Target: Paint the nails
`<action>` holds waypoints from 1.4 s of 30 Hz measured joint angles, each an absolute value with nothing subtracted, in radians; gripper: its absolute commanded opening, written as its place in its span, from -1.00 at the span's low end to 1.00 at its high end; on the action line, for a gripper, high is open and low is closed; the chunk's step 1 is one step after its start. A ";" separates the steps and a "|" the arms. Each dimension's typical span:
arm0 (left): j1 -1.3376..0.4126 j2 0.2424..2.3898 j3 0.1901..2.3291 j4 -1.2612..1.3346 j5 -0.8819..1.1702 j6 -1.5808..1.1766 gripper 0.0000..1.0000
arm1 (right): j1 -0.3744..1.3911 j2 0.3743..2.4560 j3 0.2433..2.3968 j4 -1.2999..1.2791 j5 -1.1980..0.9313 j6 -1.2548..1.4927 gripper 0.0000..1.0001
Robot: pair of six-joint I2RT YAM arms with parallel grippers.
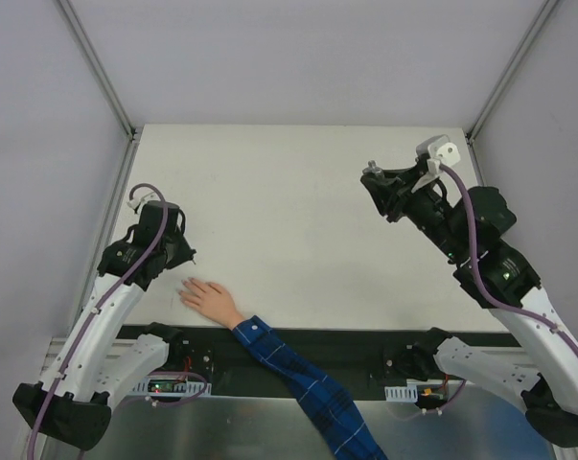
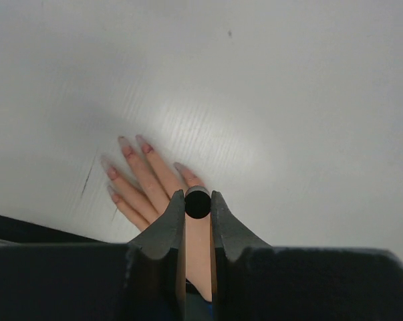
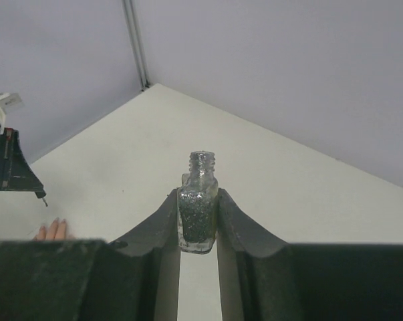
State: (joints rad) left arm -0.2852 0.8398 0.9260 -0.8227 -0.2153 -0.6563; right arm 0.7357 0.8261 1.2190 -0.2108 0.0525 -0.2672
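Left fingers (image 2: 176, 208) closed on round black cap (image 2: 198, 202), over pale hand's reddish nails (image 2: 128, 151) on white surface (image 2: 295, 100), right fingers (image 3: 169, 208) gripping open glass bottle (image 3: 198, 212) of dark glitter.

Robot lab test cell. Bare white tabletop (image 1: 298, 211) boxed by grey panels (image 1: 308, 57) on metal struts (image 1: 95, 65), upper left and right. Exposed circuit board (image 1: 169, 386), bottom left.

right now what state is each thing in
left gripper: shut on the brush cap
brush cap: off the bottle, in the left gripper
right gripper: shut on the bottle
bottle: uncapped, part full of dark glittery polish
hand: flat on the table, fingers spread
nails: reddish near the base, pale at the tips
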 measured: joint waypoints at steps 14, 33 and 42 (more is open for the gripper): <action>-0.187 0.920 0.775 -0.857 -0.290 -0.810 -1.00 | 0.685 0.965 1.359 -0.389 0.094 -0.198 -1.00; -0.155 1.149 0.807 -0.842 -0.301 -0.873 -1.00 | 0.676 1.109 1.489 -0.454 0.101 -0.230 -1.00; -0.135 1.207 0.854 -0.823 -0.305 -0.872 -1.00 | 0.663 1.126 1.493 -0.455 0.101 -0.241 -1.00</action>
